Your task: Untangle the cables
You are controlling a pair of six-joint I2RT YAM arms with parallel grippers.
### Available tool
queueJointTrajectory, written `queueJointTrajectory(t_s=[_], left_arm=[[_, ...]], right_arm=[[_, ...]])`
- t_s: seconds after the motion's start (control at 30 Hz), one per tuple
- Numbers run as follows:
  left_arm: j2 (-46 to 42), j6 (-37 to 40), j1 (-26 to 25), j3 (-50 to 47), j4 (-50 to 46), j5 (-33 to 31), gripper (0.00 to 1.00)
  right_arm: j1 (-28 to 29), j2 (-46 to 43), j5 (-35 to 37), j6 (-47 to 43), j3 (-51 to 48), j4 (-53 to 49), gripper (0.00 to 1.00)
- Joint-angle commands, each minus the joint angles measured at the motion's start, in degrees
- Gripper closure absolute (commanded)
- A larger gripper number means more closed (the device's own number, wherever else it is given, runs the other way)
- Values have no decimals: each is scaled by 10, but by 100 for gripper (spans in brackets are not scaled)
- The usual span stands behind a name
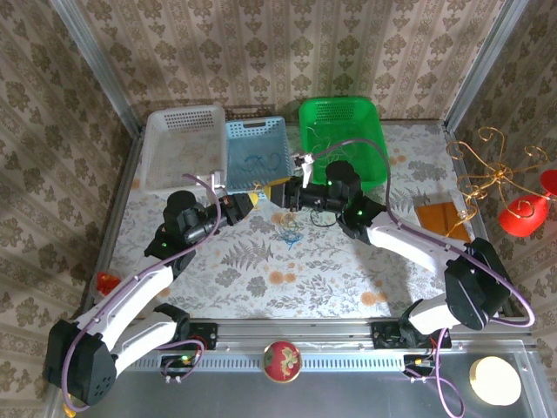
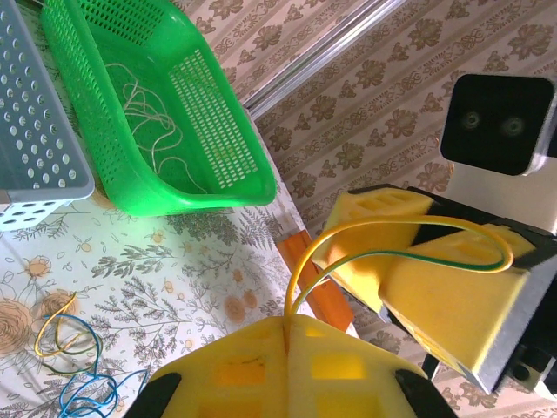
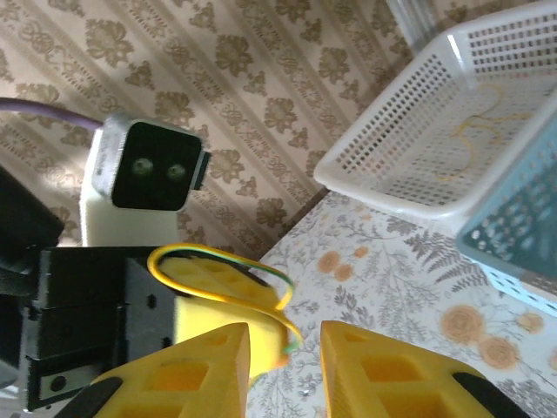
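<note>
A yellow-and-green cable arcs between my two grippers above the table. My left gripper is shut on one end of it, the pads pressed together. The loop's far end hangs outside the gap of my right gripper, whose yellow fingers stand apart with nothing between them. From above, the left gripper and right gripper nearly meet in front of the baskets. A small tangle of yellow, blue and green cables lies on the cloth below them.
Three baskets line the back: a white basket with a yellow wire, a blue basket, and a green basket holding pale wires. An orange tile and a gold wire stand with red ornaments sit at the right.
</note>
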Motion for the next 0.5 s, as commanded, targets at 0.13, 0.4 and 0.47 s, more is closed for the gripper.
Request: queueJointTrajectory(t_s=[0.13, 0.4, 0.47], left_arm=[[-7, -5, -3, 23, 11, 10, 100], [-8, -6, -3, 26, 13, 11, 100], [-7, -6, -3, 26, 12, 12, 100]], right_arm=[[-6, -14, -21, -3, -4, 28, 56], [4, 17, -49, 3, 18, 39, 56], [7, 24, -50, 4, 24, 40, 56]])
